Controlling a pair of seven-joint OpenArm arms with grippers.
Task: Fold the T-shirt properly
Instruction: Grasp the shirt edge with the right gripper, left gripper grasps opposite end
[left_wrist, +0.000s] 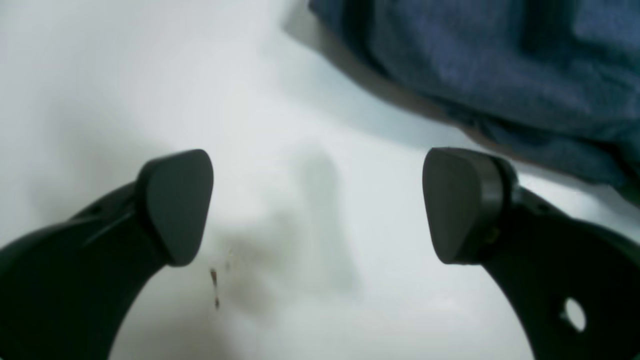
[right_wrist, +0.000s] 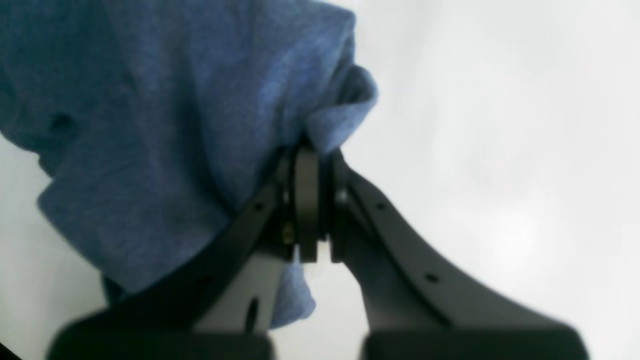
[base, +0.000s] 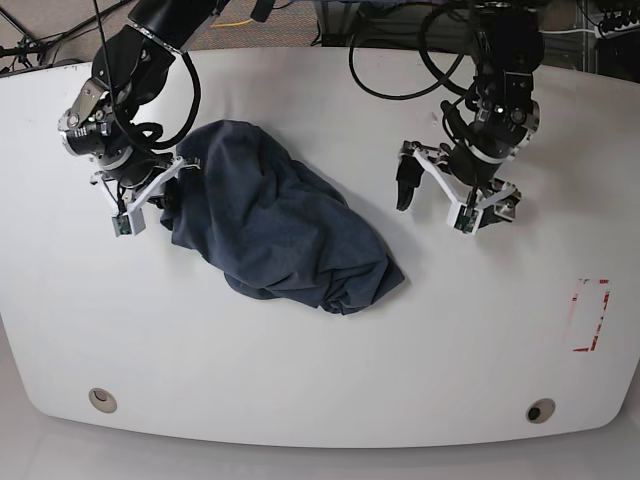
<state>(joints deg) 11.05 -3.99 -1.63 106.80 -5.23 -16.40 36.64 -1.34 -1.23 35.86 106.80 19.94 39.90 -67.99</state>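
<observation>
Crumpled T-shirt (base: 285, 232) — pinched by right gripper (right_wrist: 312, 150) — sprawls on white table (base: 300, 400).

No lettering, label, brand or number can be read in any view. The one sign-like thing is a red rectangular outline (base: 589, 315) marked on the white counter (base: 300, 380) near its right edge, too small to tell whether it carries any writing.
</observation>
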